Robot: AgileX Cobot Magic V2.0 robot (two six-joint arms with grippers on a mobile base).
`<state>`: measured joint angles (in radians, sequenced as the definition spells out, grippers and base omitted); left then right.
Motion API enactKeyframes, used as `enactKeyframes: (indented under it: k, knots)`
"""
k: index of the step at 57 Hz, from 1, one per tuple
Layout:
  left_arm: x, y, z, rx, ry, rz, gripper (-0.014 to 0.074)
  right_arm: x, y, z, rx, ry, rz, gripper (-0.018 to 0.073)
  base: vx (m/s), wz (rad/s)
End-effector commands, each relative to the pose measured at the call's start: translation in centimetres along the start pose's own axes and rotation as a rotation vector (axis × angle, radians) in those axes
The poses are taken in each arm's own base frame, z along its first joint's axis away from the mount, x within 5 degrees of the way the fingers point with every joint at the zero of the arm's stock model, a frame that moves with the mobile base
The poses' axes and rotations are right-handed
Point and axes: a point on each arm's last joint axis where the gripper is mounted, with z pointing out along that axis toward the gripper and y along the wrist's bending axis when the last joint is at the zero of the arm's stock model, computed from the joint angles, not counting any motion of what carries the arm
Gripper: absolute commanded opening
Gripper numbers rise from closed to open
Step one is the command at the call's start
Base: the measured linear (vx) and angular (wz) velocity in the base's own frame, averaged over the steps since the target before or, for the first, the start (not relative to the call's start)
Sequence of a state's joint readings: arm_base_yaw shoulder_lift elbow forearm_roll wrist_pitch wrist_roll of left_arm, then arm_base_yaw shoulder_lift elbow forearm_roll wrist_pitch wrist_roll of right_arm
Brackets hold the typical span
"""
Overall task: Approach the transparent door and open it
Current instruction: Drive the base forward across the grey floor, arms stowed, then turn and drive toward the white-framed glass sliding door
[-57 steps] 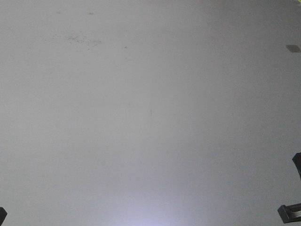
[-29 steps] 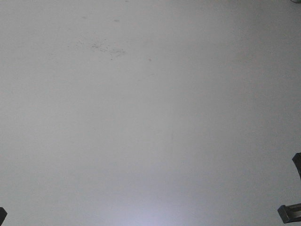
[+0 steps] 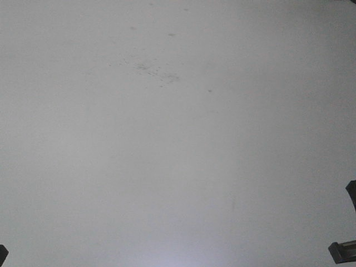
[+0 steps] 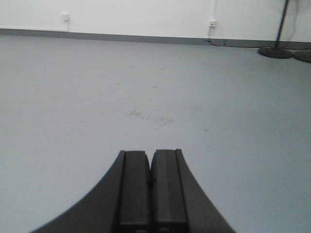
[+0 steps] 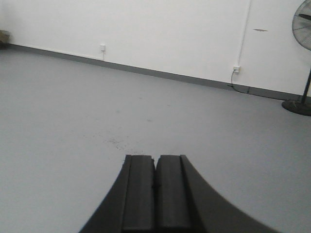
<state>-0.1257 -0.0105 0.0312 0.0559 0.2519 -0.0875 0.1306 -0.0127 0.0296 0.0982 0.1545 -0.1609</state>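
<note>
I am seeing the left fingers and right fingers pressing together, empty, on the near side of the scuffed patch on the floor. The transparent door is showing in no view.

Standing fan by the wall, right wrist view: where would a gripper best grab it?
Probably its thin upright pole, approached from the side: it is slim and vertical, so likely narrow enough to clamp. The caged head looks too wide, and the round base lies flat on the floor.
</note>
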Motion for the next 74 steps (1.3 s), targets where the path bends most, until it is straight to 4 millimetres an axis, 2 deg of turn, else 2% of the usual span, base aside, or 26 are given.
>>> enactKeyframes:
  k: [1, 74]
  knots:
    - [-0.26, -0.09, 0.00, 0.013, -0.075, -0.012, -0.0006, -0.64, -0.13, -0.10, 0.018, -0.090, -0.018, -0.0001, 0.50, 0.35]
    - [-0.25, -0.09, 0.00, 0.013, -0.075, -0.012, -0.0006, -0.64, -0.13, -0.10, 0.018, -0.090, -0.018, -0.0001, 0.55, 0.59]
